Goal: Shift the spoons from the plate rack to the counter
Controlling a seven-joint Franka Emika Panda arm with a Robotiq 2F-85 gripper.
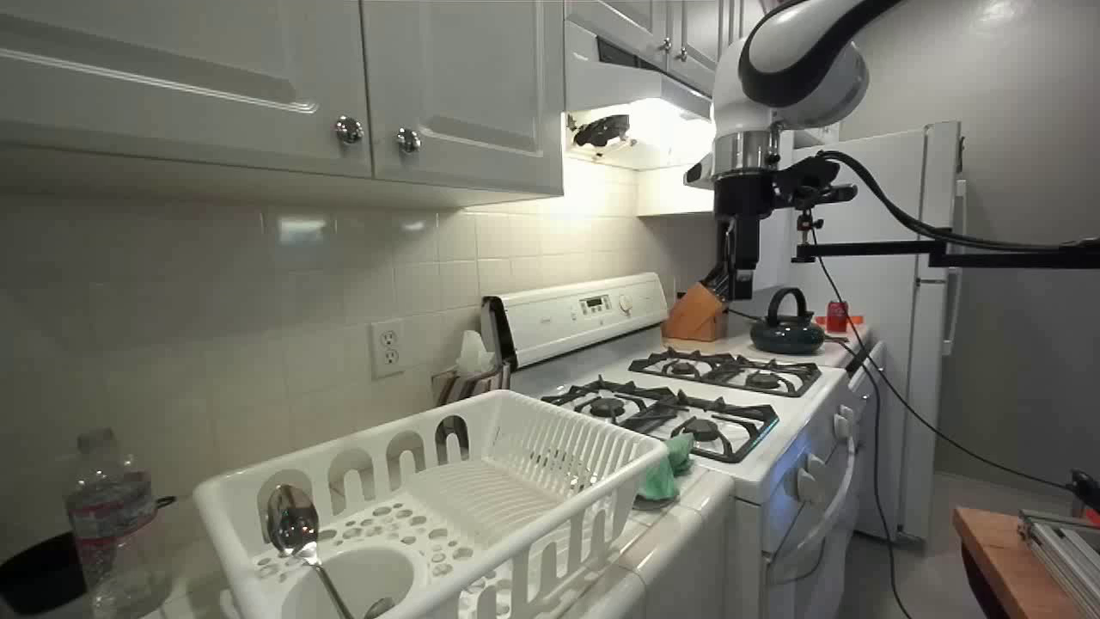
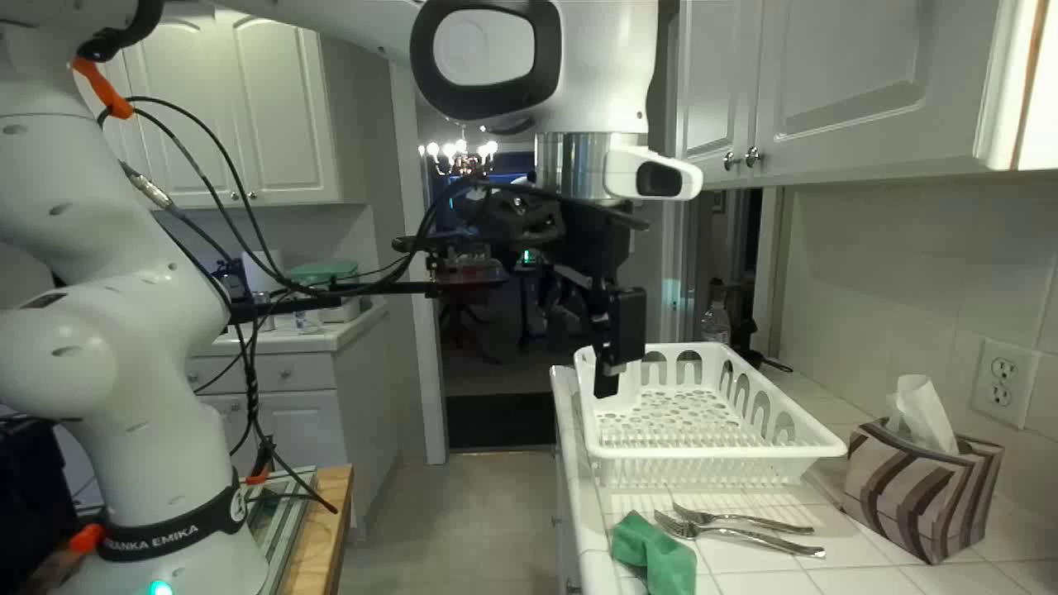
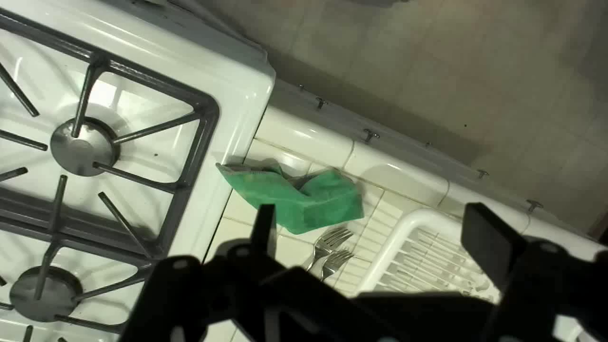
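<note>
Tiled kitchen wall [image 1: 344, 309], white counter [image 1: 696, 516]: approach seems the step in hand.
Lower left of an exterior view, a spoon [image 1: 296, 529] leans in the plate rack [image 1: 477, 490], bowl to the upper left, long axis slanting down rightward, handle cut off by the frame; a second I can't confirm. Upper right, the tool [image 1: 739, 285] hangs with fingers [image 3: 491, 244] wide apart, empty in the wrist view; next it likely must travel to the spoon, descend and close across the handle.

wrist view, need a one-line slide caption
Seen past the open tool: two forks on the tiled counter between the stove and the white plate rack, near a green cloth.
</note>
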